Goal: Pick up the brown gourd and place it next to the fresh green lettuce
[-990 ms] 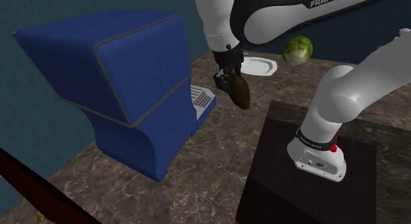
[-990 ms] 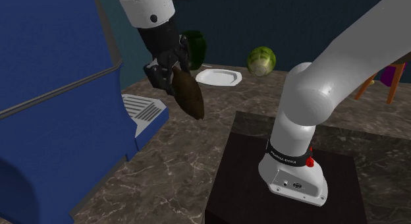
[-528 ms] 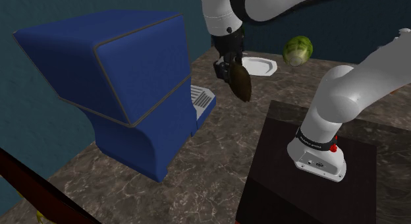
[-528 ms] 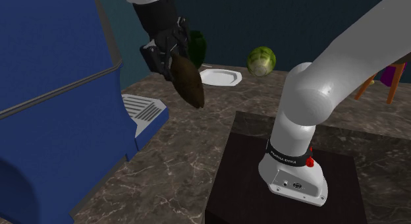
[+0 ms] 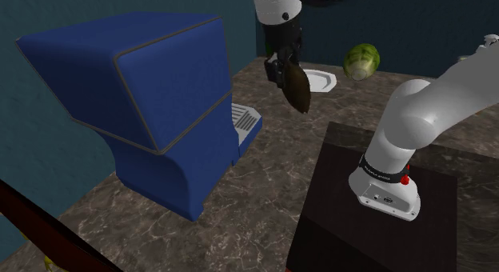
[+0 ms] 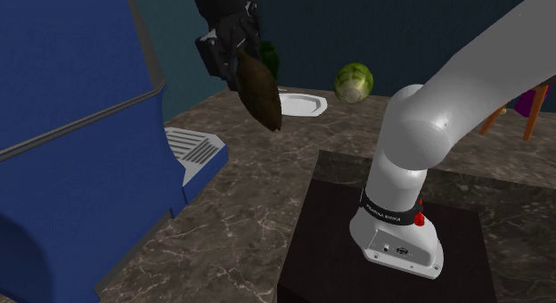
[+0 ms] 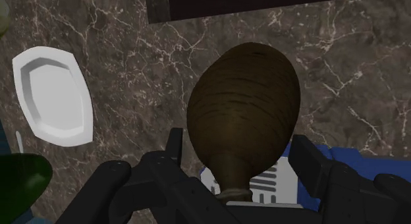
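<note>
White arm w/ dark joints reaches to the shoulder view's upper middle. The all-black gripper [image 5: 285, 70] points down, fingers clamped on the narrow neck of the dark brown, pear-shaped gourd [image 5: 297, 90]. It hangs tilted in mid-air over the marbled brown counter [image 5: 240, 206]. Round green lettuce [image 5: 361, 61] sits upper right, near the white octagonal plate [image 5: 318, 81]. Blue boxy machine [image 5: 152, 102] stands at left, w/ open counter btw. it and the dark stand [image 5: 376, 230].

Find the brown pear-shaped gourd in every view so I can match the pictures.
Shoulder view: the brown gourd hangs upper centre, overlapping the left edge of the white octagonal plate.
Second exterior view: upper centre-left, its tip over the plate's left edge.
Wrist view: clasped in the black gripper, the plate off to one side.
Shared landmark: the plate.
</note>
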You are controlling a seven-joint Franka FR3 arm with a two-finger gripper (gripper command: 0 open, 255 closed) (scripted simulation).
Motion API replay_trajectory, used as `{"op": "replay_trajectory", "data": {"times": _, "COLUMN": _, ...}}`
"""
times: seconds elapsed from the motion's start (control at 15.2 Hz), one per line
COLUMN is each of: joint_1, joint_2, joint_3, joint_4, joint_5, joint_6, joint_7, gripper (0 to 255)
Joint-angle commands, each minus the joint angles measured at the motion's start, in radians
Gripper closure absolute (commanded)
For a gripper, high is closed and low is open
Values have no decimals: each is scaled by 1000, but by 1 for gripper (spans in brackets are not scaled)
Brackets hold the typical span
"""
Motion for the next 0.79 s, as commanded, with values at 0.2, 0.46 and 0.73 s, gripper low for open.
{"op": "replay_trajectory", "data": {"times": 0.2, "joint_1": 13, "joint_2": -146, "joint_3": -112, "joint_4": -118, "joint_5": -39, "joint_6": -11, "joint_7": -111, "gripper": 255}}
{"op": "replay_trajectory", "data": {"times": 0.46, "joint_1": 13, "joint_2": -254, "joint_3": -205, "joint_4": -202, "joint_5": -93, "joint_6": -19, "joint_7": -201, "gripper": 255}}
{"op": "replay_trajectory", "data": {"times": 0.73, "joint_1": 1, "joint_2": -351, "joint_3": -300, "joint_4": -269, "joint_5": -164, "joint_6": -29, "joint_7": -291, "gripper": 255}}
